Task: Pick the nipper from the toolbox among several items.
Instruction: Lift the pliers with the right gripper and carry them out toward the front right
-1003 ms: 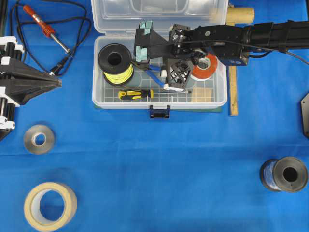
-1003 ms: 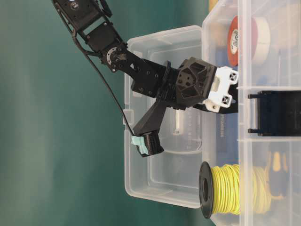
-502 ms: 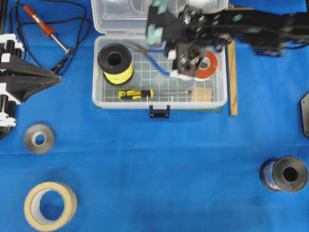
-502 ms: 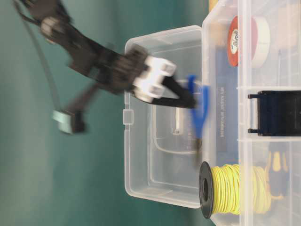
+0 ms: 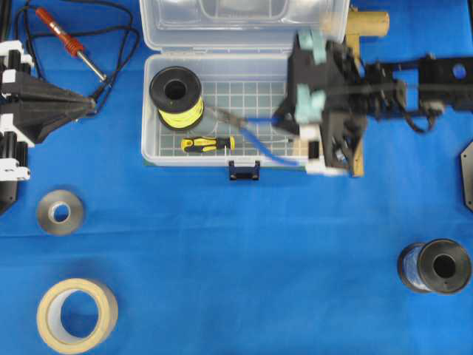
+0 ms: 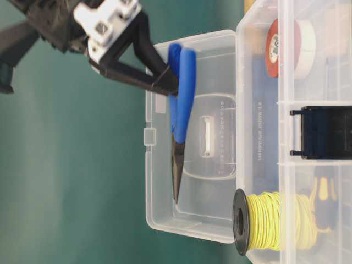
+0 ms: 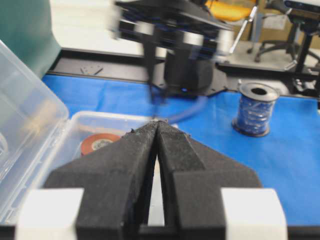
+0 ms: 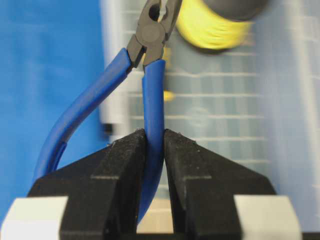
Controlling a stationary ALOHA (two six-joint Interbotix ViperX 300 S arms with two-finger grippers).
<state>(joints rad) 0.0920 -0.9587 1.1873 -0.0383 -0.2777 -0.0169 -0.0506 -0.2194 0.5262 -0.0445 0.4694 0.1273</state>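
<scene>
The nipper (image 5: 255,120) has curved blue handles and thin dark jaws. My right gripper (image 5: 284,122) is shut on one of its handles and holds it in the air over the front right of the clear toolbox (image 5: 251,92). In the table-level view the nipper (image 6: 182,93) hangs well clear of the box, jaws pointing toward the yellow spool. The right wrist view shows the pads (image 8: 127,160) pinching one blue handle (image 8: 153,100), with the other handle bowed out to the side. My left gripper (image 5: 90,109) is shut and empty, left of the box; its shut tips show in the left wrist view (image 7: 157,125).
Inside the toolbox are a yellow wire spool (image 5: 176,95) and a yellow-and-black screwdriver (image 5: 208,144). A red soldering iron (image 5: 63,37) with cord lies at the far left. On the cloth are a tape roll (image 5: 76,314), a grey roll (image 5: 59,213), a blue wire spool (image 5: 434,268) and a wooden stick (image 5: 358,159).
My right gripper has lifted the nipper off the toolbox floor and carried it up and toward the box's front right corner. My left gripper has shifted slightly.
</scene>
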